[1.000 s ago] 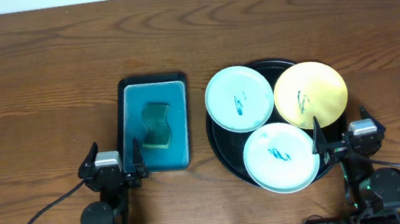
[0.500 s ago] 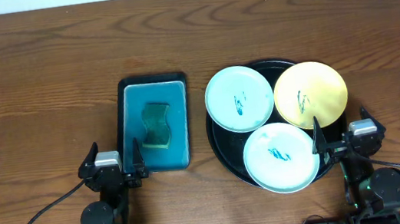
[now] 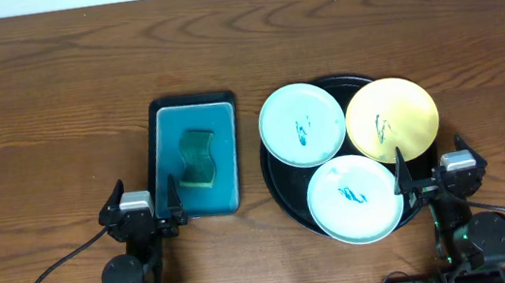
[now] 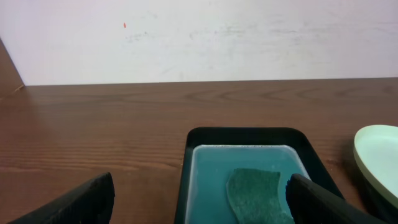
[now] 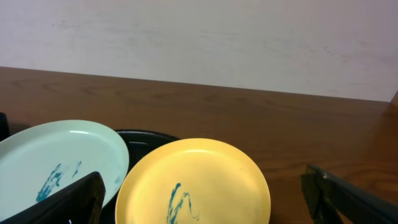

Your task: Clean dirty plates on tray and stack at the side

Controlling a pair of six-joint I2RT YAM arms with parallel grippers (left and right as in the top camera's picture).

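Nothing started yet: three scribbled plates (image 3: pixel 355 199) sit on the tray (image 3: pixel 280 193) at 3 o'clock, sponge (image 3: pixel 198 158) at 9, seemingly loose. Left gripper (image 3: pixel 144 195) and right gripper (image 3: pixel 430 165) hover at 6, fingers wide, empty. Next: fetch the sponge

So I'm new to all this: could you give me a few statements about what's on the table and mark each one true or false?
1. The yellow plate, the far mint plate and the near mint plate all sit on the black tray. True.
2. The yellow plate is clean. False: it bears teal scribbles.
3. The sponge lies in the teal tray. True.
4. The left gripper holds the sponge. False: it is open and empty.
5. The right gripper is shut on a plate. False: it is open and holds nothing.
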